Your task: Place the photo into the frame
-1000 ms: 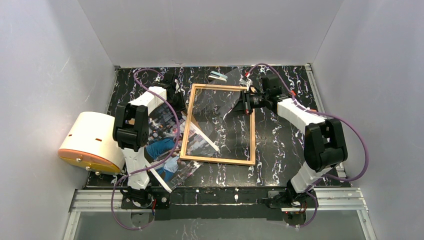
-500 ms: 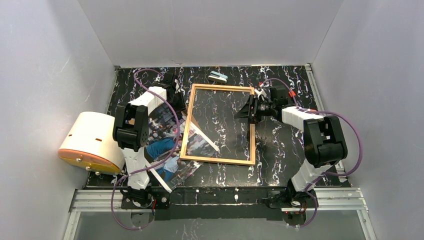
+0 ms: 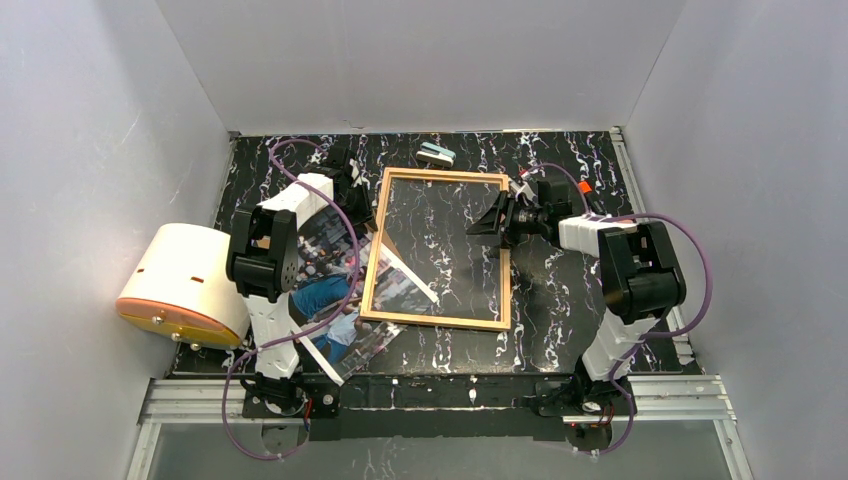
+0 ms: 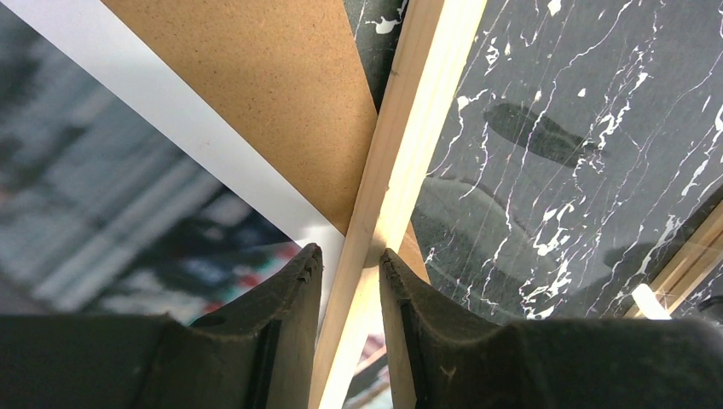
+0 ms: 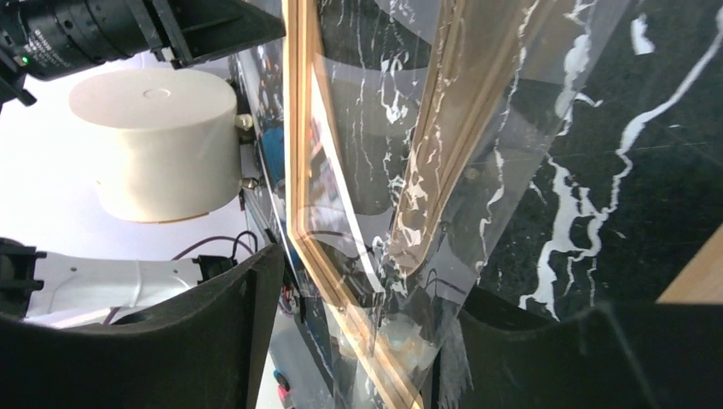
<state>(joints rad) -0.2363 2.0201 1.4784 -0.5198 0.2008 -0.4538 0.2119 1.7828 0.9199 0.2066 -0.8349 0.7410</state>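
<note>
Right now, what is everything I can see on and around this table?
frame: one, light wood with a clear pane, middle of the table
photo: one, colour print with blue in it, partly under the frame's left side
board: one, brown, by the frame's left rail
stapler: one, teal and white, beyond the frame's far edge
drum: one, white with an orange base, left of the table
table: one, black marbled
left hand: black, closed on the frame's left rail
right hand: black, open at the frame's right rail

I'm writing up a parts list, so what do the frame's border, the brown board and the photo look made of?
Frame border: pale, bare-looking wood with faint lengthwise grain.
Brown board: probably fibreboard, matte with a fine speckle.
Photo: seemingly printed paper with a white margin; its sheen is hard to judge.
</note>
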